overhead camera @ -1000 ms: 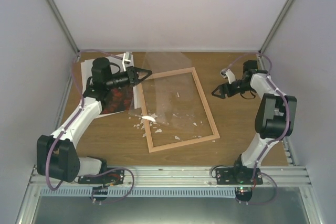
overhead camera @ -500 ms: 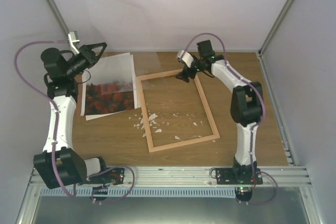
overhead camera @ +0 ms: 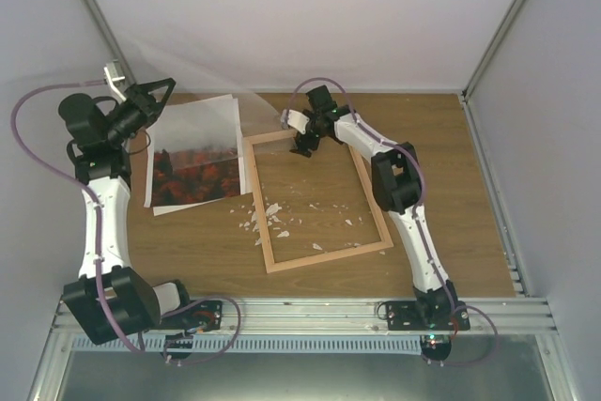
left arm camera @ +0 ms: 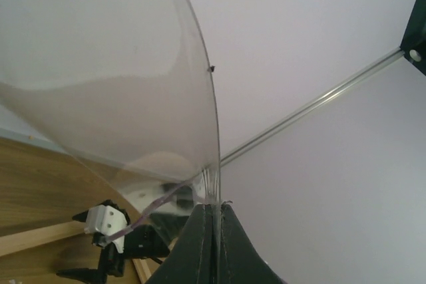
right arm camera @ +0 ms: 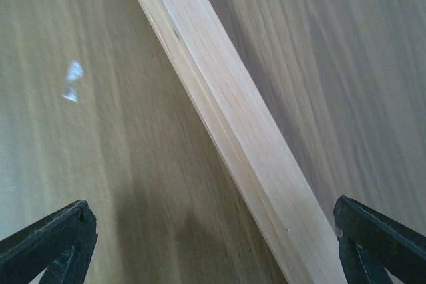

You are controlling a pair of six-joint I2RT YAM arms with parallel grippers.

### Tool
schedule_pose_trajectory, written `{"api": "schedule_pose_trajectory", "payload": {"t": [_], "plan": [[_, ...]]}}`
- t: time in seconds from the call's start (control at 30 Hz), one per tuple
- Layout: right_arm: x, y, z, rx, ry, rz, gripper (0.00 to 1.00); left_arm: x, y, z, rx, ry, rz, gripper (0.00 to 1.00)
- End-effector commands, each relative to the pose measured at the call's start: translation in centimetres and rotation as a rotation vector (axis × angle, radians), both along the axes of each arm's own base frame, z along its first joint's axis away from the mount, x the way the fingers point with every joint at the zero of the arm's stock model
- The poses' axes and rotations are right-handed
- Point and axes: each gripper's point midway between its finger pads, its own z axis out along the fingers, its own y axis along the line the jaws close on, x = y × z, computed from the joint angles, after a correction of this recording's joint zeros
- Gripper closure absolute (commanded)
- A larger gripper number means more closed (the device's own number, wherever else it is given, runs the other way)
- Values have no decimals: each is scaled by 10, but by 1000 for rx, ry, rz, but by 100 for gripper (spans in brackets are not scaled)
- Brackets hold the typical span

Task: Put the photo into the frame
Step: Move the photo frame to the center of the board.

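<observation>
The photo [overhead camera: 197, 176], red-orange hills with a white border, lies on the table at the far left. The light wood frame [overhead camera: 329, 257] lies flat in the middle without its pane. My left gripper [overhead camera: 164, 87] is raised at the far left, shut on the edge of the clear pane [overhead camera: 202, 119], which hangs tilted over the photo's far part. In the left wrist view the fingers [left arm camera: 200, 244] pinch the pane [left arm camera: 100, 64]. My right gripper [overhead camera: 302, 143] is open just above the frame's far rail [right arm camera: 233, 131], a fingertip [right arm camera: 60, 237] on each side.
Small white scraps [overhead camera: 268, 218] lie on the wooden table inside and beside the frame's left rail. White walls with metal posts close in the back and sides. The right arm reaches across the frame's far right corner.
My left arm has lifted the clear pane out of the frame and swung it up to the far left. My right arm has moved from the right side leftwards to the frame's far rail.
</observation>
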Motion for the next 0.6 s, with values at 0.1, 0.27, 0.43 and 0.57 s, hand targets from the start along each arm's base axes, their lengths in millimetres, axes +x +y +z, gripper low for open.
{"api": "schedule_pose_trajectory", "payload": {"t": [0.1,0.27,0.43,0.57], "plan": [[29,-12,-26,-42,-37,-88,4,-10,-2,10,10,-68,-6,100],[49,-24,-36,-27,-28,-184,9,-12,-1,12,14,-76,0,100],[79,-58,-41,-20,-35,-353,31,-11,0,12,13,-76,2,100],[92,-85,-44,0,-9,-469,35,-11,0,10,11,-73,3,100]]}}
